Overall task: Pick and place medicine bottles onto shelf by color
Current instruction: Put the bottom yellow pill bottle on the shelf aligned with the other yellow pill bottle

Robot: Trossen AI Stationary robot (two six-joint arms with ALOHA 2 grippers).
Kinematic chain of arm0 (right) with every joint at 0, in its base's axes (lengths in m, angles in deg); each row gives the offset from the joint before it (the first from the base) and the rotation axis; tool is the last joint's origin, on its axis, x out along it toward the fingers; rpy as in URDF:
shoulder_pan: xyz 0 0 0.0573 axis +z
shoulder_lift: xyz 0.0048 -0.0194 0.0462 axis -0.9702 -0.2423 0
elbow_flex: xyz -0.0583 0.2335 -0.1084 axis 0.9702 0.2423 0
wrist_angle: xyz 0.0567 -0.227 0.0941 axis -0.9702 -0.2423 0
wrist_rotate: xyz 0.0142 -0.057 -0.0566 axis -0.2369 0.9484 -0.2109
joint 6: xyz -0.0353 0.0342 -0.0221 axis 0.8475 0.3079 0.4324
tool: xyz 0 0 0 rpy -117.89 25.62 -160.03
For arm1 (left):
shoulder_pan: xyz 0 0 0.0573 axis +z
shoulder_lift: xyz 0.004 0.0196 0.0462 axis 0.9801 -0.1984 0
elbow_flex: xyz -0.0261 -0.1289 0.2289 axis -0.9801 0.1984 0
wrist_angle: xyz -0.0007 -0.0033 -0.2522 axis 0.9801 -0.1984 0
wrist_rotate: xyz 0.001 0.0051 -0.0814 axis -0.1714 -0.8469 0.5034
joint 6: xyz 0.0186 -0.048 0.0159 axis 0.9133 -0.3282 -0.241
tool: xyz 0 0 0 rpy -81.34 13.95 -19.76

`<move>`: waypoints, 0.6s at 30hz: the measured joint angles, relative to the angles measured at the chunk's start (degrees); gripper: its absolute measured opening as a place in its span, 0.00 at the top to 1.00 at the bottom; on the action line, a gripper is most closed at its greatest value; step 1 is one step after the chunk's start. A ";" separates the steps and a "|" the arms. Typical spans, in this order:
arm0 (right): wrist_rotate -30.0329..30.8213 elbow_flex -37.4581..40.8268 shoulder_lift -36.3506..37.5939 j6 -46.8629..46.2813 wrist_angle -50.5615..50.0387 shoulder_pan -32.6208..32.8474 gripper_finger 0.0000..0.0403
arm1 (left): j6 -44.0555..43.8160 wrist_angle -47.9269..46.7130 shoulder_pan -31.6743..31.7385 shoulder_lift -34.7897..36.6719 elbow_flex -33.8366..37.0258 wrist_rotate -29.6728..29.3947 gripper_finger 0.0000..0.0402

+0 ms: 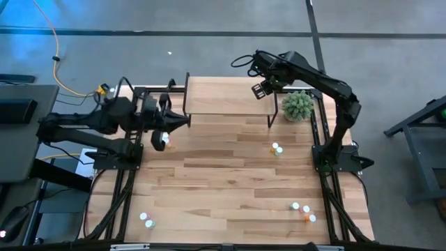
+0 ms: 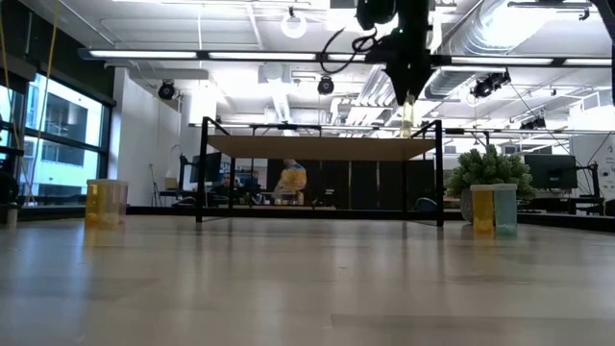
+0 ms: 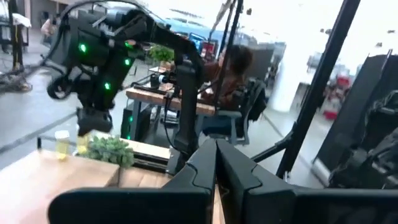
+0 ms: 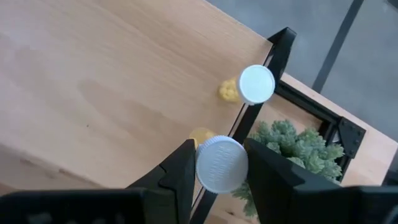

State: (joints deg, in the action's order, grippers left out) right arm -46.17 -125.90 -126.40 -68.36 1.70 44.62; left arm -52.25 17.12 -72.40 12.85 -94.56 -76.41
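Fingers of the right gripper (image 4: 219, 167) are clamped on the white cap of a yellow medicine bottle (image 4: 217, 163), hanging above the shelf (image 1: 223, 96) at its end nearest the plant (image 1: 298, 106), where another yellow bottle (image 4: 247, 86) already stands by the shelf's edge. Such a bottle looks light, rigid and smooth-sided, so I judge the ribbed cap the surest place to grip, and a gentle, upright set-down is needed or it may topple. Beside the shelf's other end, the left gripper (image 1: 180, 120) waits with its fingers together and empty, while more bottles (image 1: 277, 148) stand on the table (image 1: 223, 188), well apart from the shelf.
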 joint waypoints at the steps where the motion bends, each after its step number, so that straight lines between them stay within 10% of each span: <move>1: 0.28 0.00 -0.33 -0.01 0.03 -0.07 0.71 | -0.53 1.53 0.00 0.62 1.61 0.00 1.00; 18: -0.59 9.06 -0.01 -2.97 6.13 -0.94 0.71 | 0.90 3.09 0.20 1.85 4.51 -3.19 1.00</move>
State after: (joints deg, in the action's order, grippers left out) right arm -46.75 -116.84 -126.41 -71.33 7.82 43.68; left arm -51.35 20.21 -72.21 14.70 -90.06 -79.61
